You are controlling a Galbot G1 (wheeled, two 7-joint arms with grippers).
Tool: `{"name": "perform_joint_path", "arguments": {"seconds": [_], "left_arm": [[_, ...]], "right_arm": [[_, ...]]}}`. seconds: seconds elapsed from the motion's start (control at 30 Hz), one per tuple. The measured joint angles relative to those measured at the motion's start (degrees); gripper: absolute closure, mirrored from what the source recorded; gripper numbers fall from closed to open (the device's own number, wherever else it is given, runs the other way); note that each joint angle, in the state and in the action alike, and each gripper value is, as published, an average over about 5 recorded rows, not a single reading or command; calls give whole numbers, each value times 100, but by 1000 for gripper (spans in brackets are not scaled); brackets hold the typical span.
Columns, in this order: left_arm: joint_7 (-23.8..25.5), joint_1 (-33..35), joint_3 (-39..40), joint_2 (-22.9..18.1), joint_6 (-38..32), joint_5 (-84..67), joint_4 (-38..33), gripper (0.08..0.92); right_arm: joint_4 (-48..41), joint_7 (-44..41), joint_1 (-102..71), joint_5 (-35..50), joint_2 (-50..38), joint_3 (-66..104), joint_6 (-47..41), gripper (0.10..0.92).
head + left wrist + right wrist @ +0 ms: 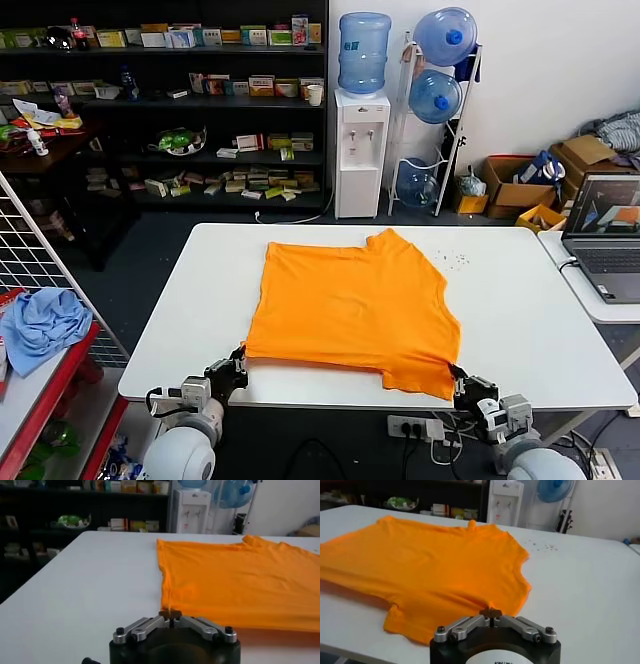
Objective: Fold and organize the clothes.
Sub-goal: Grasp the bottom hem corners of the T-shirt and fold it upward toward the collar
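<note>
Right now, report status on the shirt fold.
Left gripper and right gripper shut on orange T-shirt near-edge corners. Shirt flat on white table. Nothing obstructing.

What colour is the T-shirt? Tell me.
Plain bright orange; the T-shirt shows best in the head view.

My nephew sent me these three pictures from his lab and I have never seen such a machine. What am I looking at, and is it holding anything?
It is a two-armed robot folding laundry. The wide picture comes from a camera on its head, looking down at a white table. The other two come from cameras on its wrists, one on each arm, low near the table's near edge.

An orange T-shirt lies spread flat on the table. The left gripper has its jaws shut on the shirt's near left corner, and the right gripper has its jaws shut on the near right corner.

Off to the side are a laptop on a second table and a light blue cloth on a red rack.
</note>
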Motion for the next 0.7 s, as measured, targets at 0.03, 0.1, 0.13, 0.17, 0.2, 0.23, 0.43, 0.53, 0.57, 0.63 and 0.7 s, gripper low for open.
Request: {"name": "perform_joint_path", "arguments": {"seconds": [0.03, 0.1, 0.13, 0.17, 0.2, 0.23, 0.43, 0.53, 0.57, 0.63, 0.7], "left_arm": [[15, 4, 6, 1, -30, 47, -18, 907], [43, -7, 23, -1, -96, 147, -33, 907], [57, -23, 33, -6, -135, 199, -29, 907], [70, -47, 45, -14, -175, 252, -17, 907], [84, -78, 58, -27, -218, 307, 4, 907], [97, -116, 72, -45, -261, 362, 33, 907], [137, -436, 146, -172, -469, 646, 363, 907], [146, -661, 174, -233, -542, 731, 608, 907], [150, -744, 185, -253, -561, 754, 698, 907], [161, -912, 207, -291, -594, 797, 878, 907], [177, -1077, 228, -322, -620, 836, 1057, 907]], "right_arm": [[-10, 3, 15, -44, -8, -2, 61, 901], [-68, 6, 82, -135, -17, -21, 191, 901], [-117, 6, 134, -181, -19, -37, 260, 901], [-175, 6, 196, -224, -21, -56, 329, 901], [-244, 6, 268, -266, -21, -79, 401, 901], [-323, 4, 352, -309, -20, -107, 475, 901], [-939, -31, 1017, -559, 37, -330, 916, 901], [-1322, -67, 1410, -649, 94, -475, 1078, 901], [-1458, -81, 1545, -671, 116, -529, 1118, 901], [-1718, -110, 1806, -708, 161, -636, 1179, 901], [-1975, -143, 2065, -738, 211, -751, 1213, 901]]}}
